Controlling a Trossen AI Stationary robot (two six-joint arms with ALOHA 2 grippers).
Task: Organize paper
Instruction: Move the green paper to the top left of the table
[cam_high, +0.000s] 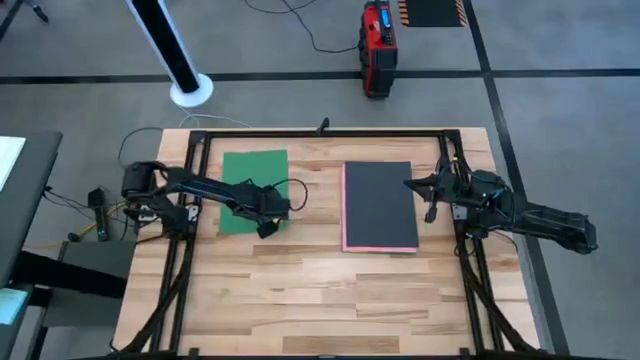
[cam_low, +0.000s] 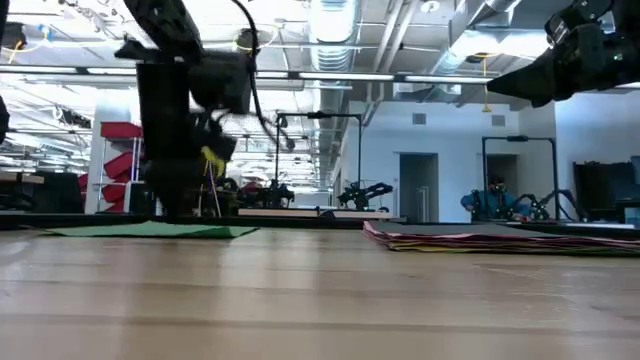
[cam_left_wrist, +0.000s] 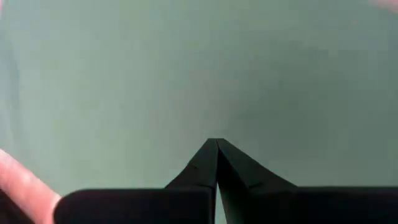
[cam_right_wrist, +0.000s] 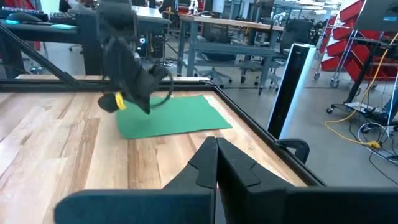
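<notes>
The dark grey sheet (cam_high: 380, 204) hides all but thin edges of the stack beneath.

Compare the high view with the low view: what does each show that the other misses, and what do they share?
Only the high view shows the oblong shape of the stack's dark grey top sheet, and the right gripper beside that stack. Only the low view shows the stack's layered coloured edges and that the right gripper hangs well above the table. Both show the flat green paper sheet with the left gripper down at it.
</notes>
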